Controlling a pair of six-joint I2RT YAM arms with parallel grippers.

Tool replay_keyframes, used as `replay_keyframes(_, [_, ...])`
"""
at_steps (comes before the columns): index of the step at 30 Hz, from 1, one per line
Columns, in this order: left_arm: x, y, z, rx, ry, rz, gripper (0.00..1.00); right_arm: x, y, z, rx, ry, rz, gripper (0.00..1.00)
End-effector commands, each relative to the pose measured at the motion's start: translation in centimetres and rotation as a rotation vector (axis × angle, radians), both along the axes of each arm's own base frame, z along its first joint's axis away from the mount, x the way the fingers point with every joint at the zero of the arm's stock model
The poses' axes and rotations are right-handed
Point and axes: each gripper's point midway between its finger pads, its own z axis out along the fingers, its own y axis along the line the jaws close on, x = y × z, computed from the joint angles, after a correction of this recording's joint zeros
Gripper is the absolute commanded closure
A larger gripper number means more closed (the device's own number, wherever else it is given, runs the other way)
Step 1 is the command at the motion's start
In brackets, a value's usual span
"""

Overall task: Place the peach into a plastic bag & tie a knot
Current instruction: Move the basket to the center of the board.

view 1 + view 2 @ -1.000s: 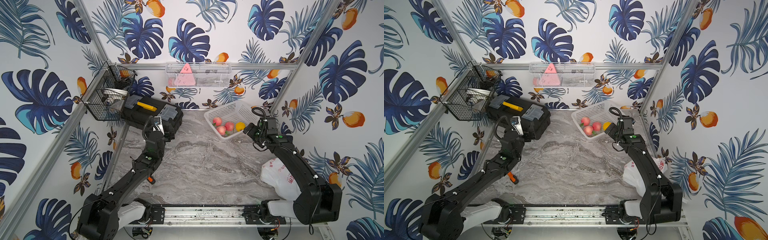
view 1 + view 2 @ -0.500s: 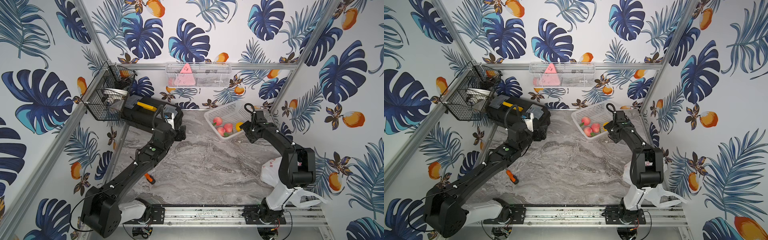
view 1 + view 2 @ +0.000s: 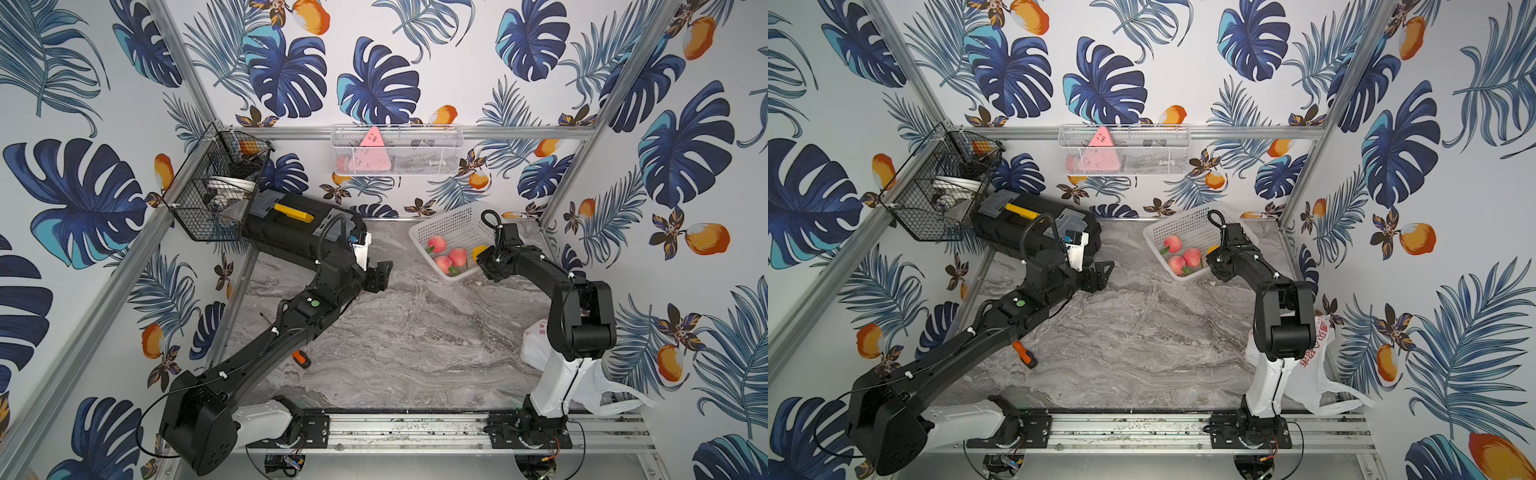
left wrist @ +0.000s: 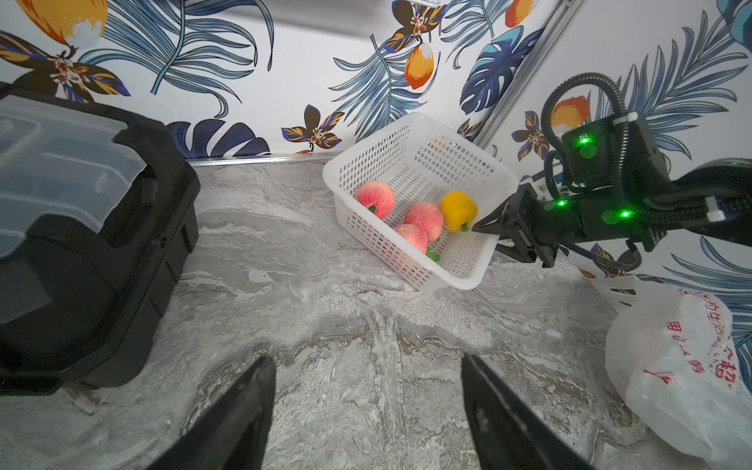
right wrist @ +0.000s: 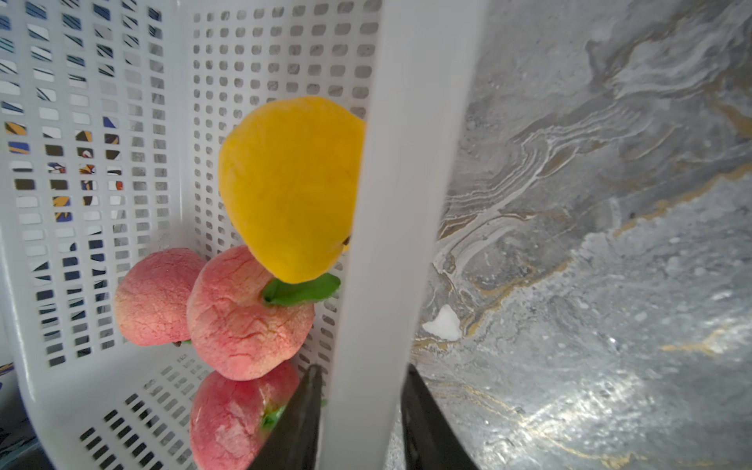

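Peaches (image 5: 244,313): three, probably light, soft-skinned and apt to roll. They lie in the white perforated basket (image 4: 407,134), far right corner of the tabletop (image 4: 325,293). Best taken across the belly.

Plastic bag (image 4: 683,366): limp, at the right edge.

Right pincer (image 5: 362,368): narrow, pinching the basket wall; earlier wide. Left pincer (image 4: 366,358): wide, empty, now reaching farther in.

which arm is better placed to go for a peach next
Right, probably: the right end effector grips the wall of the white basket beside the peaches; the left end effector hangs open over the tabletop, short of them.
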Motion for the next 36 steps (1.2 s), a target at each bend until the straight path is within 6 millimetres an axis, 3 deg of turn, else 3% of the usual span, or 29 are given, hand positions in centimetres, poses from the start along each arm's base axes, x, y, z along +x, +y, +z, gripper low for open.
replay_keyframes(1, [-0.3,-0.6,1.2,-0.026,-0.025,-0.027,0.27,-0.9,0.3,0.5,-0.026,0.013,0.048,0.75])
replay_keyframes(7, [-0.7,-1.3,1.5,-0.063,0.005,-0.052,0.34,-2.8,0.6,1.1,-0.097,0.039,0.135,0.89])
replay_keyframes(12, [-1.1,-1.2,2.3,-0.048,0.0,-0.05,0.36,-5.5,2.1,1.3,-0.148,0.076,0.246,0.98])
replay_keyframes(20, [-1.6,-0.3,3.8,-0.02,-0.021,-0.025,0.37,-12.4,9.1,1.0,-0.189,0.163,0.537,1.0])
replay_keyframes(26, [-1.7,0.0,4.3,-0.028,-0.027,-0.01,0.38,-17.4,16.6,-0.1,-0.178,0.195,0.735,1.0])
replay_keyframes(29, [-1.7,0.0,4.4,-0.028,-0.025,-0.009,0.38,-17.9,18.7,-0.6,-0.168,0.194,0.76,0.95])
replay_keyframes(31, [-1.8,0.0,4.3,-0.026,-0.019,-0.01,0.38,-17.8,19.7,-0.2,-0.139,0.179,0.769,0.86])
replay_keyframes(34, [-1.9,0.2,4.3,-0.021,-0.019,-0.005,0.38,-17.9,20.2,1.8,-0.115,0.153,0.789,0.62])
replay_keyframes(36, [-2.1,0.4,4.4,-0.02,-0.022,0.0,0.38,-17.8,19.0,3.8,-0.158,0.132,0.78,0.46])
